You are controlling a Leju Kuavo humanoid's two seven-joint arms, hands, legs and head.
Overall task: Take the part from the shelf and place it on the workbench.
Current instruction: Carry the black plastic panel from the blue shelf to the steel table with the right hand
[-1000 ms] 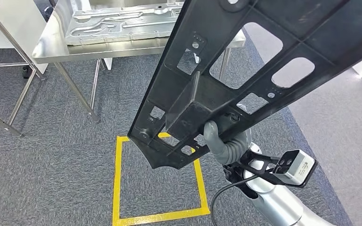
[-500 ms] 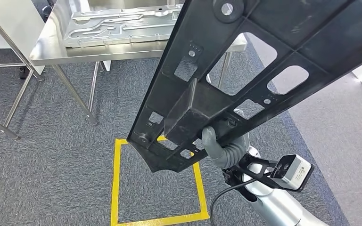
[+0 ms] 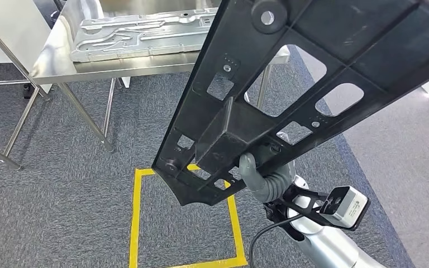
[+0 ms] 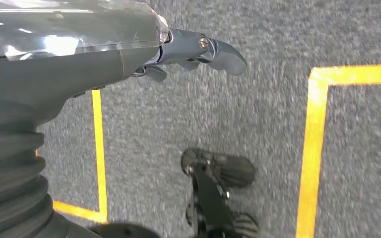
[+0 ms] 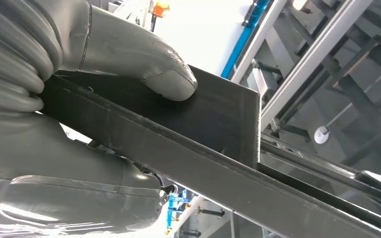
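While it hangs tilted over the floor's yellow square (image 3: 137,218), the long black part (image 3: 290,95) runs off the picture's top, right hand (image 3: 255,176) fingers grasping its low end, partly hidden, left hand (image 4: 188,49) fingers loose, metal desk (image 3: 56,64) well ahead.

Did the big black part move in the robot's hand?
Cannot tell. The part sits the same against the right hand; the table and yellow square shifted, so the camera moved.
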